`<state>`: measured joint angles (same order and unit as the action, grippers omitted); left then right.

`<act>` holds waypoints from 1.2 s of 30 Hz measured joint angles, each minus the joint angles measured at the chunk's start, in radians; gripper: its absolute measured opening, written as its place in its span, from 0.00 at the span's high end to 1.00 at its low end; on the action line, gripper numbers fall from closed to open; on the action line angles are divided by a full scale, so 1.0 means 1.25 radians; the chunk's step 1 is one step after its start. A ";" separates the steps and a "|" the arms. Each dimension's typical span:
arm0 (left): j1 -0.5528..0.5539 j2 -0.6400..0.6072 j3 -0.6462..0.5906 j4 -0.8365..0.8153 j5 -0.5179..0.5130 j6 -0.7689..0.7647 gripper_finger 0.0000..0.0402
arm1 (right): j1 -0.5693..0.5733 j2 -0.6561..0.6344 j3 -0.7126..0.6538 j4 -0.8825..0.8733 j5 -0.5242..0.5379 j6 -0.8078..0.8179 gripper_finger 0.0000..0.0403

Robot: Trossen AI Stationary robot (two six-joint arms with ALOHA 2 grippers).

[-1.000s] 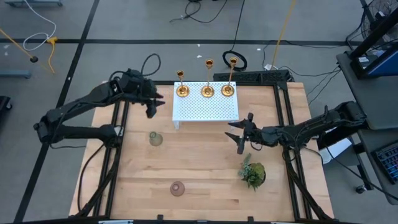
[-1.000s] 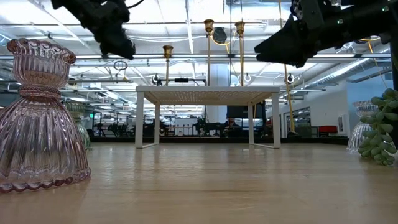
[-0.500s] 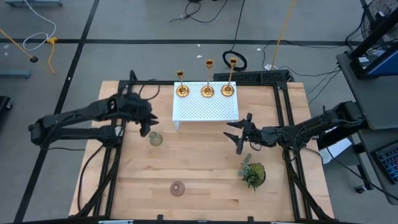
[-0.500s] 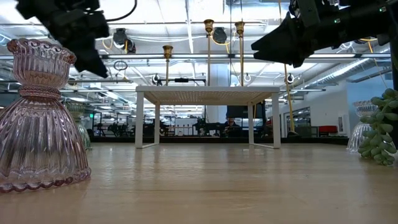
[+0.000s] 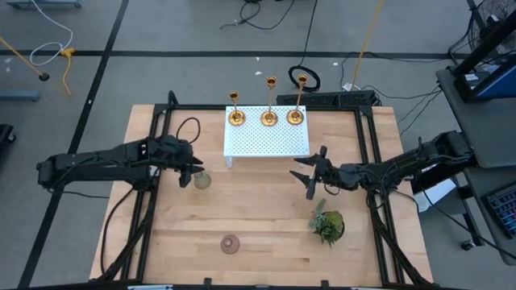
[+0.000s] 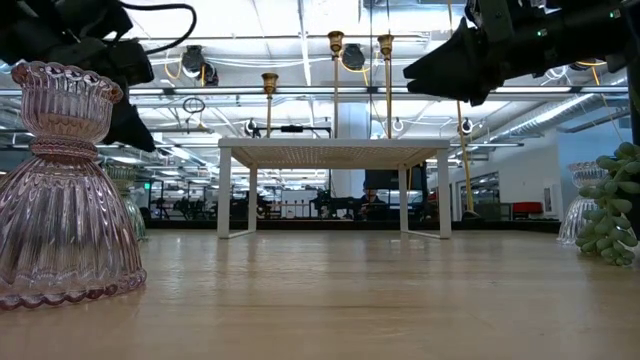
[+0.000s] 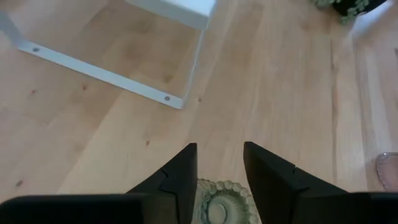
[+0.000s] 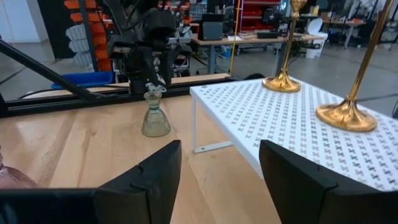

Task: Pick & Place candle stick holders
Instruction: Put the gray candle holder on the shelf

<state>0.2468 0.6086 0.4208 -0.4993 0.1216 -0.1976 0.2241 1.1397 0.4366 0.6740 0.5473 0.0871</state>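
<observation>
left gripper (image 5: 190, 171) open right over small greenish ribbed glass candle stick holder | right gripper (image 5: 310, 172) open wide, mid-table | three shiny brass candlesticks (image 5: 269, 103) up on white perforated metal shelf (image 5: 266, 141)

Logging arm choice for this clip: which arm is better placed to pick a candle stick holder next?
Probably the left. The right pincer hovers open in front of the white rack, facing the brass candlesticks. The left pincer is open over the greenish glass candle stick holder, beside the rack.
</observation>
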 joint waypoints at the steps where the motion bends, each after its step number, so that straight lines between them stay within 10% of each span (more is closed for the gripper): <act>1: -0.004 0.000 -0.001 -0.001 -0.001 -0.005 0.65 | 0.000 0.000 0.000 0.004 0.000 -0.010 0.48; 22: -0.175 0.000 -0.130 0.043 -0.121 -0.080 0.52 | -0.028 0.000 0.001 0.026 -0.004 -0.213 0.48; 36: -0.217 0.000 -0.268 0.318 -0.149 -0.114 0.52 | -0.131 0.000 0.001 0.051 -0.253 -0.229 0.48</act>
<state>-0.0238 0.6089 0.0858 -0.1015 -0.0648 -0.3399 0.0599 1.1397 0.4377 0.7372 0.2315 -0.1997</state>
